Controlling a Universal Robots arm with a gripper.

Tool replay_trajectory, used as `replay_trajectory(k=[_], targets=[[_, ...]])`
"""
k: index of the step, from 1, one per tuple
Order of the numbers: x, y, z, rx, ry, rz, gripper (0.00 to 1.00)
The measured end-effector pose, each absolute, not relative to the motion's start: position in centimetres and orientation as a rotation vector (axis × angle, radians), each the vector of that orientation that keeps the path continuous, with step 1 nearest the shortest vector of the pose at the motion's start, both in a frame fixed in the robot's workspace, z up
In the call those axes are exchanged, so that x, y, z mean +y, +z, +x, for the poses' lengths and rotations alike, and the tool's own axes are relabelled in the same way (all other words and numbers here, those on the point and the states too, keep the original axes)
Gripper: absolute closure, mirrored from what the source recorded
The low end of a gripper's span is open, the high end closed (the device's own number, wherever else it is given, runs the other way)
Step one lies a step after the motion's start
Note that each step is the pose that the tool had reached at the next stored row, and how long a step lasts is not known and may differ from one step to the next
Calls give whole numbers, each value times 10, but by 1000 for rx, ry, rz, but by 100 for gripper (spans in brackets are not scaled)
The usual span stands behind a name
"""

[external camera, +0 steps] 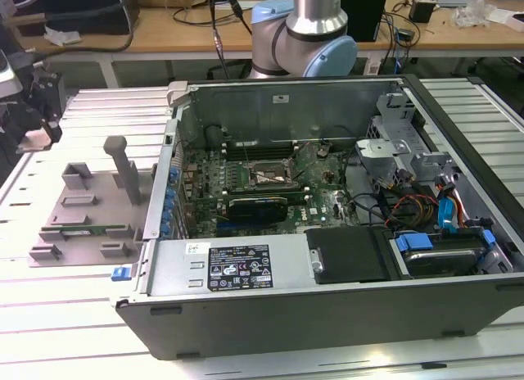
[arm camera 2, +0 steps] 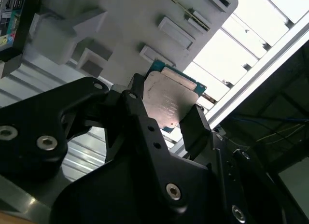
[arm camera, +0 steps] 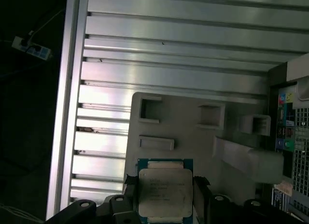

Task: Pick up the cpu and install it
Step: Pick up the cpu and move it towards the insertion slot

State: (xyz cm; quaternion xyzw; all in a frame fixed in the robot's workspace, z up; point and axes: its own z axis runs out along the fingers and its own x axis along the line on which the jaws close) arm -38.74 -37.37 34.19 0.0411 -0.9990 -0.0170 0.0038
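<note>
Arm: in the exterior view we just get the arm at the back, a silver tube standing upright over a pale blue-capped joint.
Gripper: the gripper looks all black to us in the second wrist view, and we see it again in the first wrist view.
Fingers: two black fingers, one on each side.
Grip: clamped on the cpu by opposite edges, with its metal top facing both wrist cameras.
Linkage: chunky black links with silver bolts behind the fingers.
</note>
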Motion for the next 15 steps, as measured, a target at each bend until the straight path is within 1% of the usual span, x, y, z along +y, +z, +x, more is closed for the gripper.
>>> replay_trajectory(k=[15], targets=[[-364, 393, -384, -3131, -53, 129, 45]])
